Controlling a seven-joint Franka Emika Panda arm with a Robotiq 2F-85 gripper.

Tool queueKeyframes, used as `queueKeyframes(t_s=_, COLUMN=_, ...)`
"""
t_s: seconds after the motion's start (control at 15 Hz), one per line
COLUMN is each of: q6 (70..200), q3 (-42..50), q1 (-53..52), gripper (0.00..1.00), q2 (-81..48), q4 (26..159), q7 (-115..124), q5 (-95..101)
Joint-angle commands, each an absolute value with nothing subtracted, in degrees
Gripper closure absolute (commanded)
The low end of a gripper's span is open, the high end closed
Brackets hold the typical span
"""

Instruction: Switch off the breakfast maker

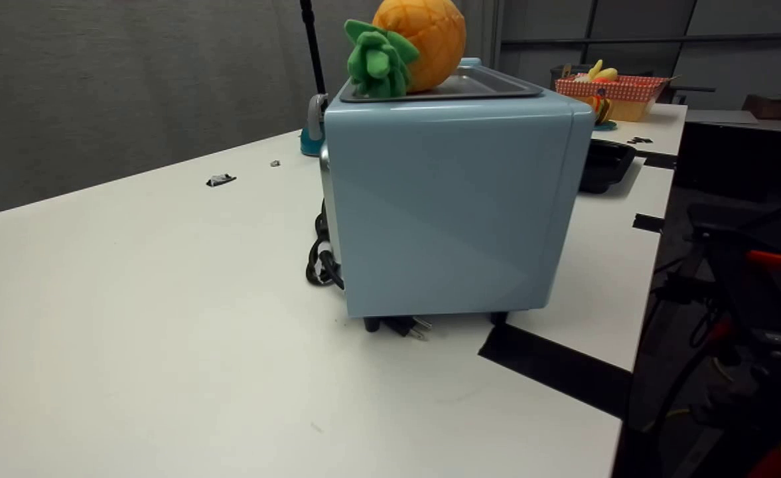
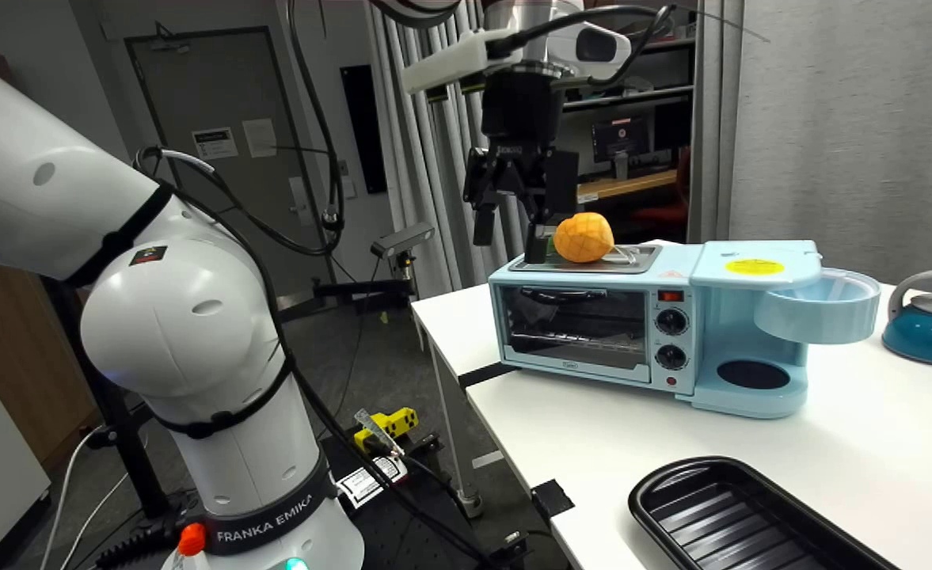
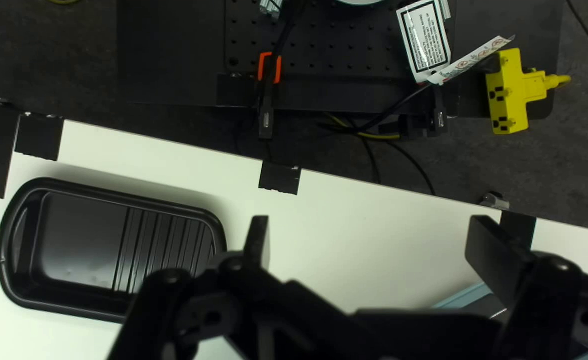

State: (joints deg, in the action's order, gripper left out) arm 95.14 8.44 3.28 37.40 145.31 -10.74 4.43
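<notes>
breakfast maker [image 3: 466, 296] partly hidden by fingers [image 3: 493, 257] in wrist view, kettle [image 2: 931, 331] cut off in an exterior view

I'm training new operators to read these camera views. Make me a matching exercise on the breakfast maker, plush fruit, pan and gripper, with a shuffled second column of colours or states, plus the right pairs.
Things
1. breakfast maker
2. plush fruit
3. pan
4. gripper

Colours and states
A. black and partly ridged
B. open
C. pale blue and boxy
D. orange and green

Right pairs: 1-C; 2-D; 3-A; 4-B
</notes>
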Motion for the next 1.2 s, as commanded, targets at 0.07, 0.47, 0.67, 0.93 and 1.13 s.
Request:
queueKeyframes(t_s=0.07, q6=95.1, q3=8.2, q1=3.5, gripper=0.0, q2=37.4, q4=145.2, q7=-10.8, q5=4.3)
queueKeyframes(t_s=0.47, q6=98.1, q3=8.2, q1=3.3, gripper=0.0, q2=35.7, q4=144.3, q7=-11.0, q5=4.2)
queueKeyframes(t_s=0.67, q6=103.2, q3=8.0, q1=3.4, gripper=0.0, q2=35.1, q4=144.3, q7=-10.9, q5=4.7)
queueKeyframes(t_s=0.93, q6=108.4, q3=8.2, q1=3.6, gripper=0.0, q2=32.4, q4=143.5, q7=-11.6, q5=5.2)
queueKeyframes(t_s=1.13, q6=113.6, q3=8.7, q1=3.6, gripper=0.0, q2=29.4, q4=142.6, q7=-12.3, q5=5.3)
